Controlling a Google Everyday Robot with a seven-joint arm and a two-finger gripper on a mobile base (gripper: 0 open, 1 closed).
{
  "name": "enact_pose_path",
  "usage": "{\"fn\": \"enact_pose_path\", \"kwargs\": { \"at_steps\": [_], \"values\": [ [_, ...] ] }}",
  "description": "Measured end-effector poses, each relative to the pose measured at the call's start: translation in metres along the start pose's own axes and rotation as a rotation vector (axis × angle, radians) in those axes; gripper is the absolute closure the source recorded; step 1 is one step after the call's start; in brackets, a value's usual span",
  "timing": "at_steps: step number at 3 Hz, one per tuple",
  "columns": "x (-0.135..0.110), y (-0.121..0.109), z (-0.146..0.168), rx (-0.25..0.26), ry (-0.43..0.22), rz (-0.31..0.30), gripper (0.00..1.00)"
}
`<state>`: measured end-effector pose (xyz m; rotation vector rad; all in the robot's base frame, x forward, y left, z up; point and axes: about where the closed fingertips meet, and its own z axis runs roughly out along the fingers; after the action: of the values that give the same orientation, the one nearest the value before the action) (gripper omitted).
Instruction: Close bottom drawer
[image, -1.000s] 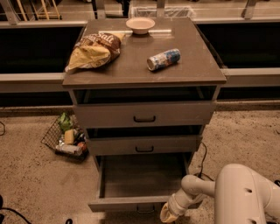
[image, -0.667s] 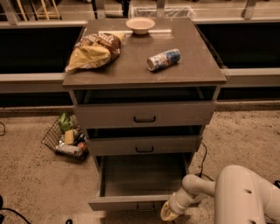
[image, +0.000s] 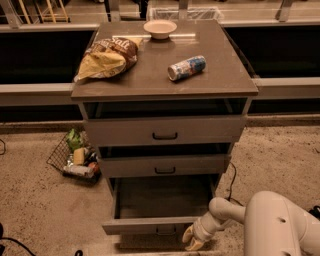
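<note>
The bottom drawer (image: 150, 226) is the lowest of three grey-brown drawers in the cabinet (image: 165, 80). It stands pulled far out, and its wide shallow tray (image: 162, 197) looks bare. Its slim front panel has a small dark bar handle (image: 165, 231). My gripper (image: 192, 239) is low at the right end of that front panel, close to or touching it. The white arm (image: 260, 220) reaches in from the lower right. The middle drawer (image: 165, 165) and the top drawer (image: 165, 131) are slightly out.
On the cabinet top lie a chip bag (image: 107, 56), a white bowl (image: 160, 28) and a can on its side (image: 186, 67). A wire basket of items (image: 75, 157) sits on the floor at the left. A cable (image: 231, 182) runs down on the right.
The gripper and arm have held about the same place by the drawer's right front corner. The drawer has moved slightly inward.
</note>
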<state>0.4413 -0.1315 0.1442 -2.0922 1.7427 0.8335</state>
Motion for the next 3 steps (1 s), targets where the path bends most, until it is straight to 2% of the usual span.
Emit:
{"fn": "enact_pose_path", "kwargs": {
  "at_steps": [1,2,3],
  "values": [
    [0.005,-0.014,-0.005,0.029,-0.015,-0.016,0.04],
    [0.009,-0.035,-0.014,0.078,-0.056,-0.049,0.0],
    [0.009,-0.035,-0.014,0.078,-0.056,-0.049,0.0]
  ]
}}
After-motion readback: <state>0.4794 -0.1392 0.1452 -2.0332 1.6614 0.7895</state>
